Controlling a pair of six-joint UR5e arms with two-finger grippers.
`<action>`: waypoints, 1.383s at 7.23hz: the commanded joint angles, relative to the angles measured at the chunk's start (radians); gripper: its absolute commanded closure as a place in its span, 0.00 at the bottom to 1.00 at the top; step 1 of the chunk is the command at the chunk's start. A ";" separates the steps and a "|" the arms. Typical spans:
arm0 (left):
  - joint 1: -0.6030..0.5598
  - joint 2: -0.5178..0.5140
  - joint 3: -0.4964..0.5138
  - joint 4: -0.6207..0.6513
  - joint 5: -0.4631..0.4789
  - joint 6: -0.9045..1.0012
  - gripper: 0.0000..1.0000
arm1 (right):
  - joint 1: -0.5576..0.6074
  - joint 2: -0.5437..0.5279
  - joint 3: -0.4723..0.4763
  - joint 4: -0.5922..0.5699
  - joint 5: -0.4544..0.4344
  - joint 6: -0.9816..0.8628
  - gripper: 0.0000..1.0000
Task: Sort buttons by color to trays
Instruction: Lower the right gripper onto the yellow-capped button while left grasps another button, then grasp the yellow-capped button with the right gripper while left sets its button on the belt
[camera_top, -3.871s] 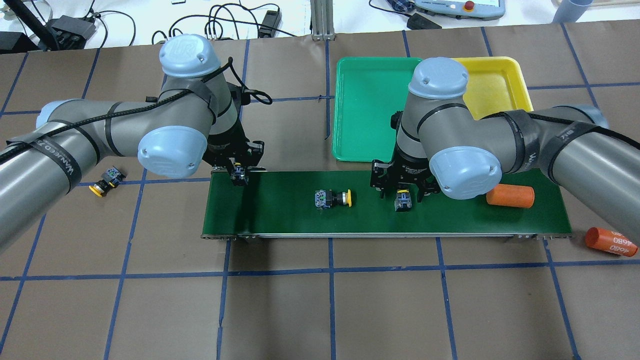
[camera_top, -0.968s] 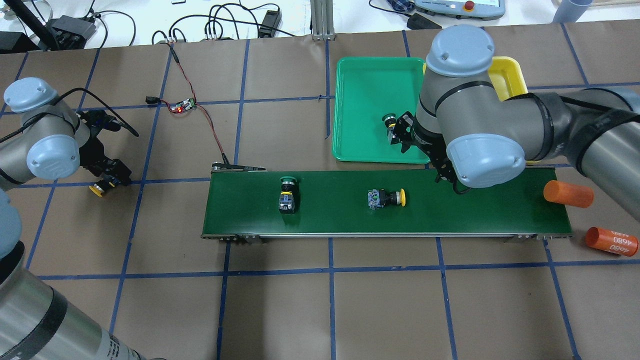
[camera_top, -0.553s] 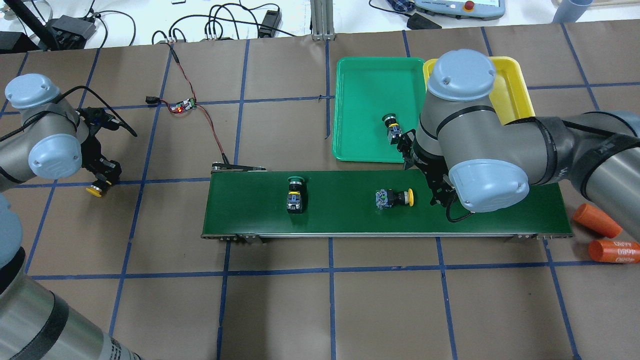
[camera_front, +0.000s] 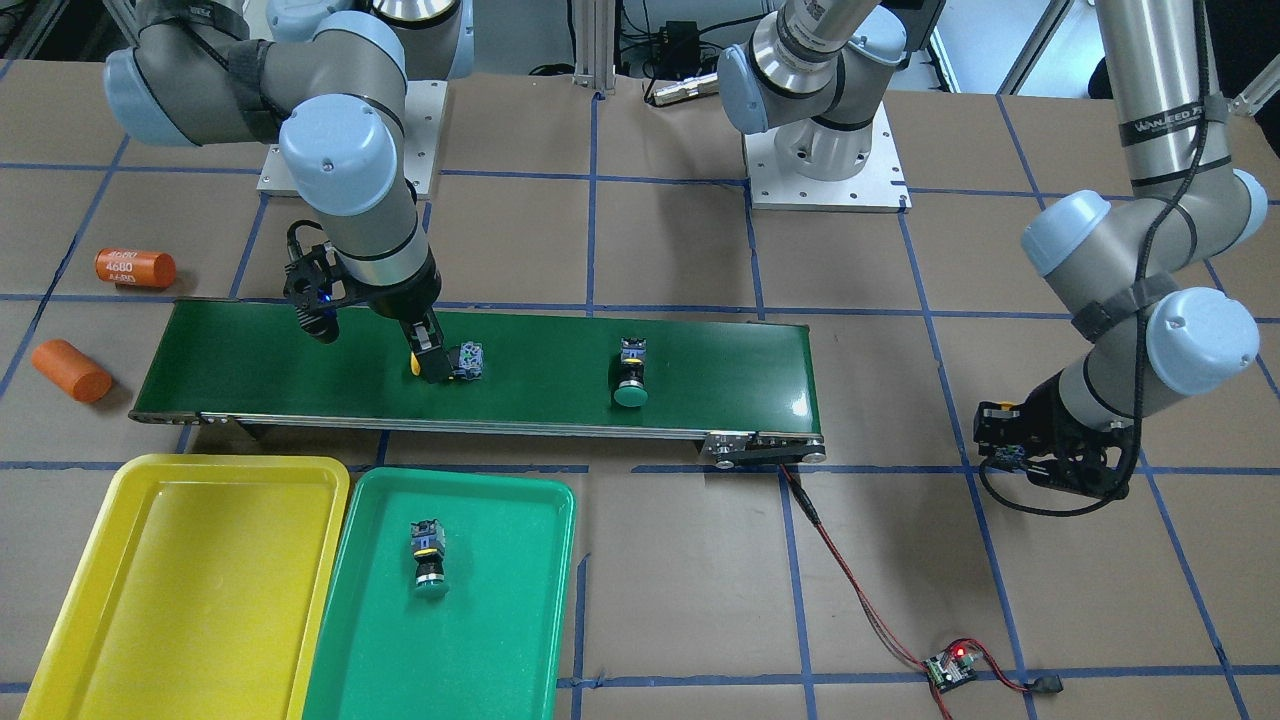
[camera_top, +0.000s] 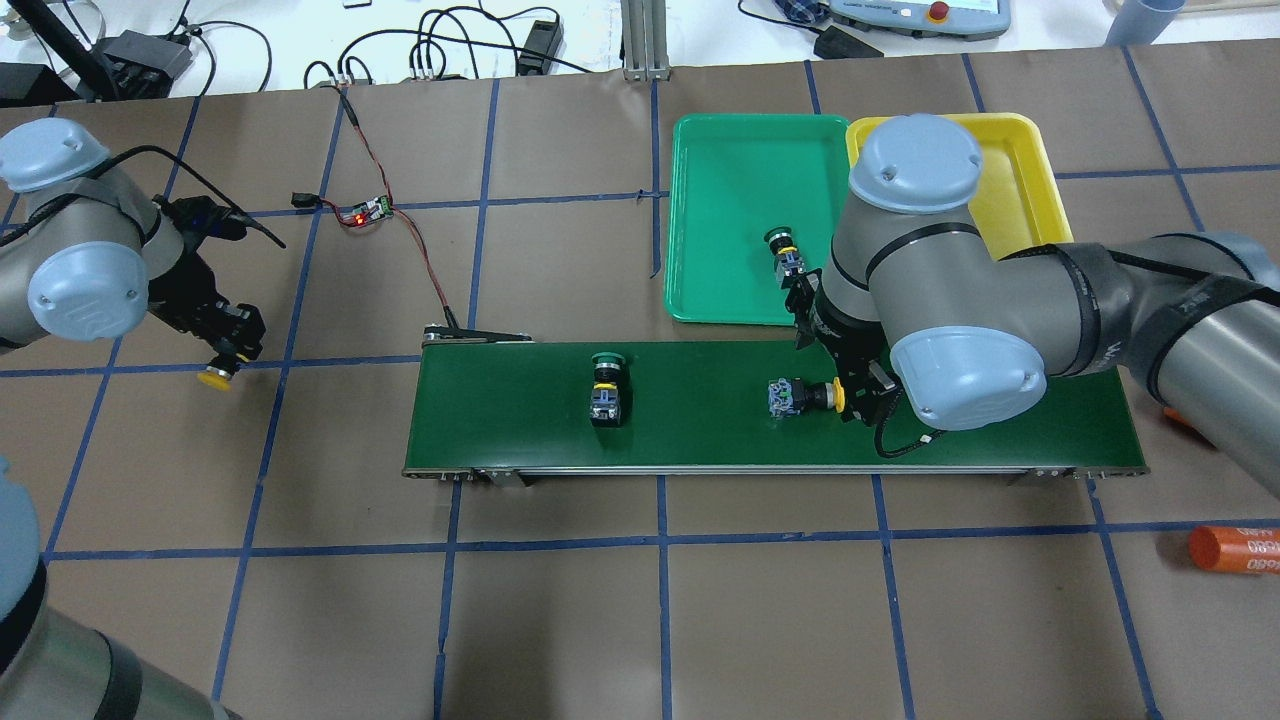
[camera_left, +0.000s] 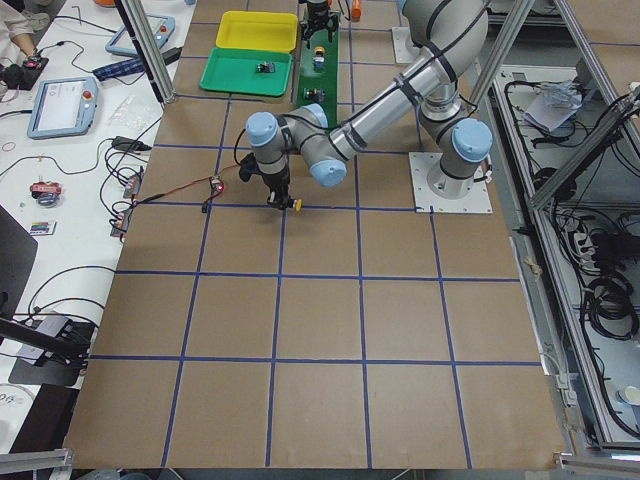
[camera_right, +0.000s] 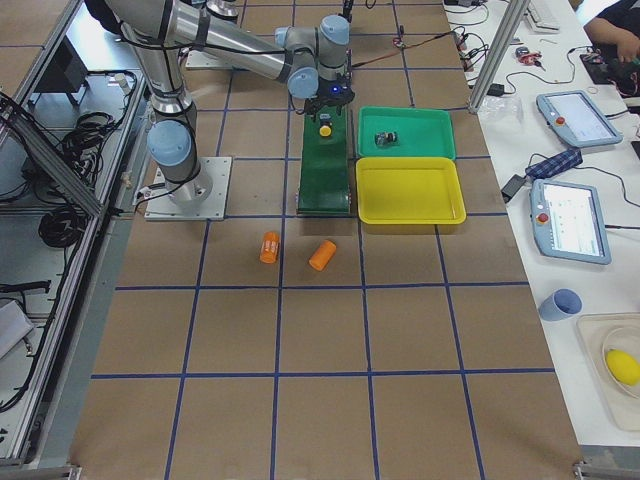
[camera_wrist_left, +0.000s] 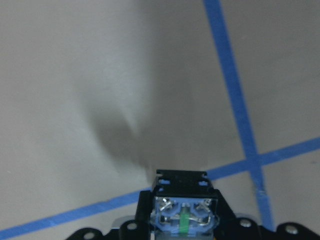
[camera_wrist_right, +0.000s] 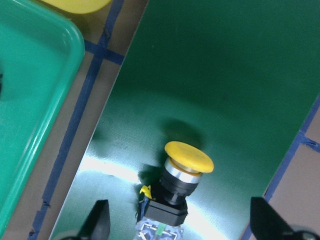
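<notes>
On the dark green conveyor belt (camera_top: 500, 420) lies a yellow-capped button (camera_top: 805, 396) on its side. My right gripper (camera_wrist_right: 182, 222) stands open over this yellow button (camera_wrist_right: 187, 165), a finger on each side and apart from it. Further left on the belt sits a green button (camera_top: 606, 385). Another green button (camera_top: 783, 252) lies in the green tray (camera_top: 740, 170), and the yellow tray (camera_top: 1020, 170) beside it holds nothing. Off the table's left side, my left gripper (camera_top: 226, 358) is shut on a second yellow button (camera_wrist_left: 184, 210), whose cap (camera_top: 215, 378) points sideways just above the paper.
Two orange cylinders (camera_front: 135, 267) (camera_front: 72, 371) lie on the paper past the belt's right end. A small circuit board (camera_top: 365, 212) with a red wire runs to the belt's left end. Blue tape lines grid the brown paper.
My right gripper left the green tray, where a green button now lies, and came down over the belt's yellow button. The belt carried its buttons rightward; an orange cylinder rolled off. My left gripper shifted right with its button.
</notes>
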 joint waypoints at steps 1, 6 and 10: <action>-0.188 0.092 -0.013 -0.091 -0.079 -0.376 1.00 | 0.000 0.025 -0.001 -0.008 0.001 0.000 0.00; -0.488 0.123 -0.095 -0.076 -0.104 -0.824 1.00 | -0.020 0.078 0.028 -0.027 -0.016 -0.018 0.49; -0.476 0.132 -0.125 0.039 -0.106 -0.809 0.00 | -0.025 0.072 0.009 -0.027 -0.022 -0.165 1.00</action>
